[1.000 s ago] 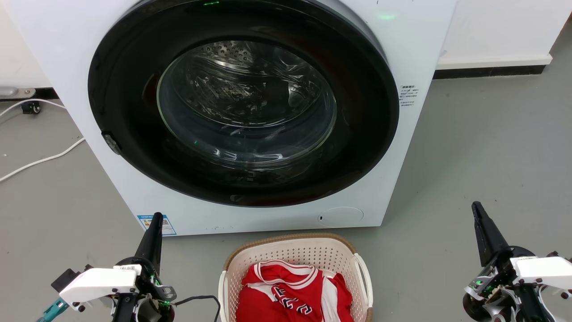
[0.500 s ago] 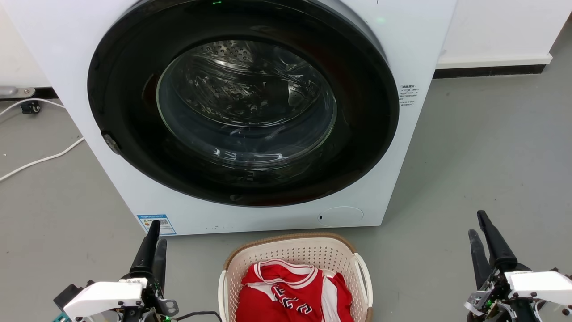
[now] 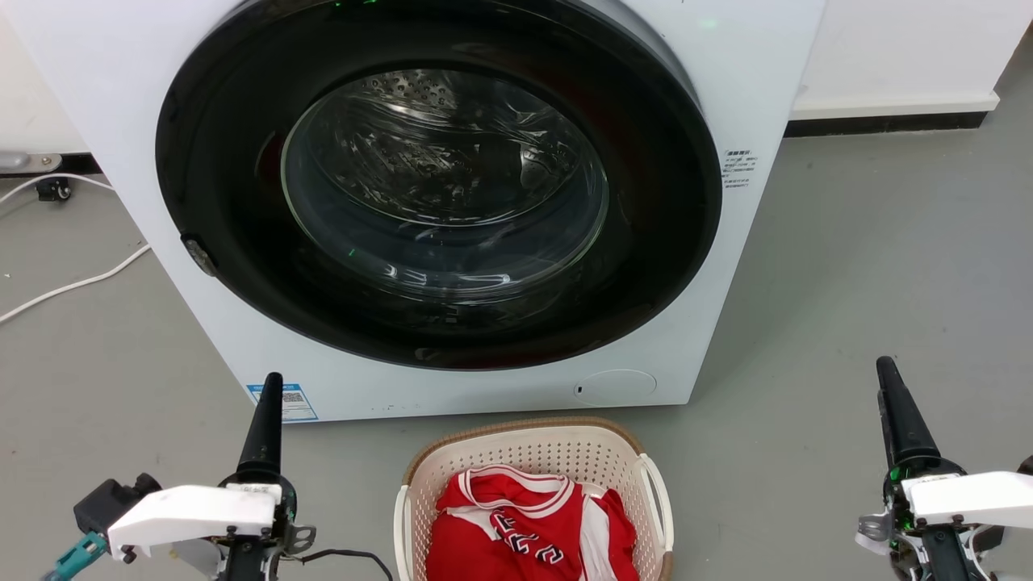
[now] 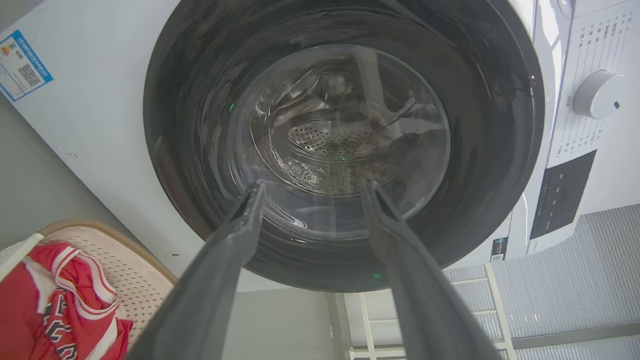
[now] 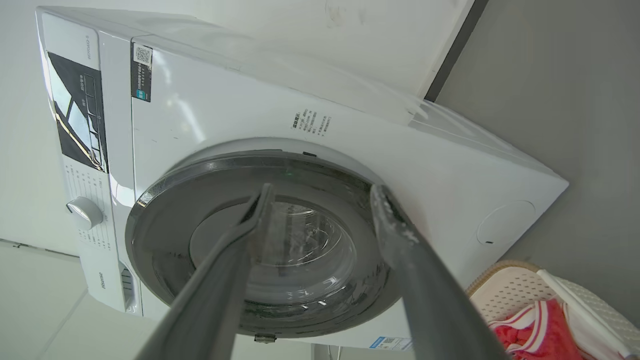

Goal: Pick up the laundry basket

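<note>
Laundry basket (image 3: 524, 452), cream-white perforated plastic, brown woven-look rim, white side handles, red jersey (image 3: 524, 537) inside, between left gripper (image 3: 272, 381) and right gripper (image 3: 886, 367), touching neither, jaws released, empty.

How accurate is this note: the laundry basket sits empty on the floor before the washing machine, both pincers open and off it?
Not quite: the laundry basket is not empty; the head view shows a red and white shirt in it. The rest stands: on the floor, before the washing machine, left pincer and right pincer open and off it.
</note>
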